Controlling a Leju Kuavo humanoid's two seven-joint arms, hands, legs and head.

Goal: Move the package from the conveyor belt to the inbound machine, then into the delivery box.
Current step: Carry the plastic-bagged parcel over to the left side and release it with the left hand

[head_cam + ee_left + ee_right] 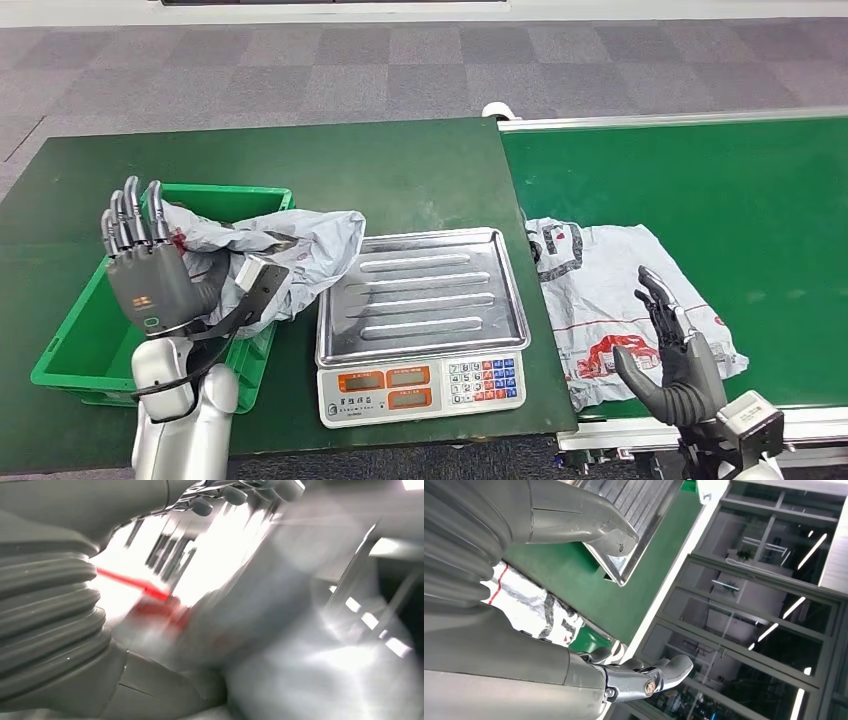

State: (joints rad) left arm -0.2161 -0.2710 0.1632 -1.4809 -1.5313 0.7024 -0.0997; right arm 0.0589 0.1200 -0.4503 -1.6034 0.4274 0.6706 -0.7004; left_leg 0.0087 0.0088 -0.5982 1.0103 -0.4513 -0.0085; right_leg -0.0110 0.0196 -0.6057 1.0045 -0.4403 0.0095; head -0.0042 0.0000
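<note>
Room-wise, the dark green surface (420,170) is sitting wide open behind the silver digital scale with its ribbed steel tray (421,296), and the bright green conveyor belt (720,190) is butting right up against the surface's right edge, with lots of bare belt stretching away toward the far side. The green plastic crate (70,345) is taking up the near left corner of the surface, its right wall just beside the scale.

One crumpled grey plastic mailer bag (300,250) is draping over the crate's right rim, part of it spilling toward the scale tray, with a bit of red print showing near the hand. A second white-grey plastic package with red and black printing (620,300) is lying flat on the belt, right by the scale's right edge and just short of the belt's near rim.

The left hand (150,280) is being raised over the crate, its fingers (130,215) pointing straight up and close together; it's touching the grey bag, but I cannot tell if it's actually gripping it, the wrist view being a blur. The right hand (675,370) is hovering over the near corner of the printed package, fingers spread and lightly curled, holding nothing.
</note>
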